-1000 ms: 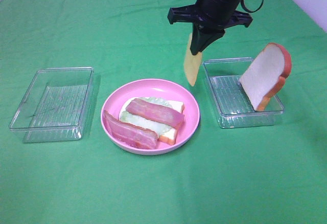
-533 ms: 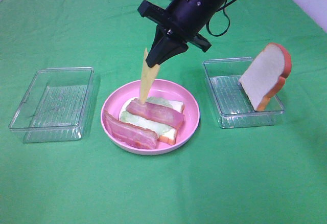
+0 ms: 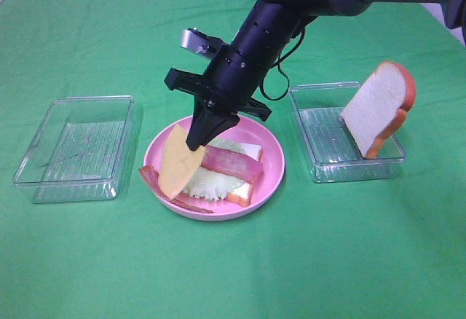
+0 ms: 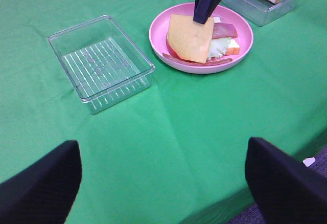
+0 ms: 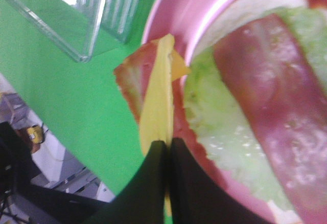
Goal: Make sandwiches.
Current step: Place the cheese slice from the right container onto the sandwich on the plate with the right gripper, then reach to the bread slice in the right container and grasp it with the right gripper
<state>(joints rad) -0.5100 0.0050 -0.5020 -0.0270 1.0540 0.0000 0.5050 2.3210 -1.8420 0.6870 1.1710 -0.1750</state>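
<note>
The cheese [image 3: 177,167] hangs tilted from one upper corner, pinched in the right jaws, which are shut tight on it; its lower edge is down at the left side of the plate [image 3: 271,148], touching or just above the outer bacon strip [image 3: 151,180]; the wrist view shows it edge-on, off to the side of the stack, not over it. Beside it on the plate lies the half-built sandwich: a bread slice [image 3: 251,149], lettuce [image 3: 211,184] on that, and a second bacon strip [image 3: 231,162] across the top. The top bread slice [image 3: 377,108] leans upright in the right tray [image 3: 324,166], well apart; the left tray [image 3: 91,99] sits on the other side of the plate; the left jaws stand wide, hold nothing, and hang far back over the green counter [image 3: 233,275].

The likely step is laying the cheese flat on the stack. The risk is in the release: let go here, the slice would probably flop toward the rim and land half off the bread, even onto the counter. The outer bacon strip already pokes over the rim; dragging the cheese across it could push it off. Pressing down near the rim might also tip or slide the light plate.
</note>
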